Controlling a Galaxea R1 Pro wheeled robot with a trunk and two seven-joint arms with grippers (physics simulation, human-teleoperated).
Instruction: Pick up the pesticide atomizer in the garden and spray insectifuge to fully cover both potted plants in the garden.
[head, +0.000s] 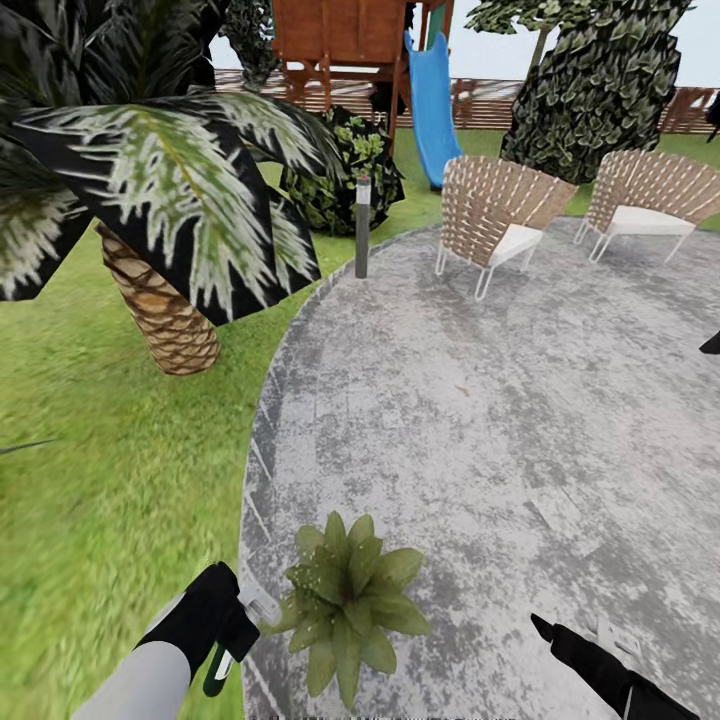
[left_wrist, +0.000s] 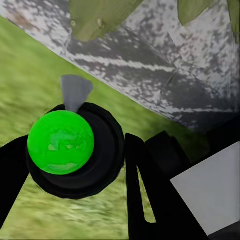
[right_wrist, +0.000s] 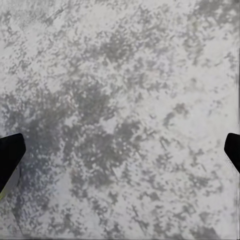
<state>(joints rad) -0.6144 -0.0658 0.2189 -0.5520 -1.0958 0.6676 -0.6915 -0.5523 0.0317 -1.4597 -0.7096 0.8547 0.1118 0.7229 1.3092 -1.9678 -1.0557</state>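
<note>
Left gripper sits at the rim of the round grey paved patch, its black fingers closed around the pesticide atomizer. In the left wrist view the sprayer shows as a black rounded body with a bright green cap, a small grey nozzle piece jutting from it toward the paving edge; in the head view a whitish bit of it pokes out between the gripper and the plant. So the pick-up looks done.

Just beside that gripper, on the paved patch near its lawn-side edge, stands one potted plant, a low rosette of pointed dull-green leaves with no pot showing. Its leaf tips reach into the left wrist view, and the nozzle points roughly their way. I cannot tell from the renders whether any spray has landed on it; no mist or wetting is visible.

Right gripper hangs over bare paving further along the patch, its two dark fingertips well apart with nothing between them.

Beyond lie the lawn, a big palm on the grass, a short grey post at the far edge of the patch, two woven chairs, a blue slide and a wooden fence.

As I judge it, spraying this plant is the step in hand; a second plant remains to be found and covered.
</note>
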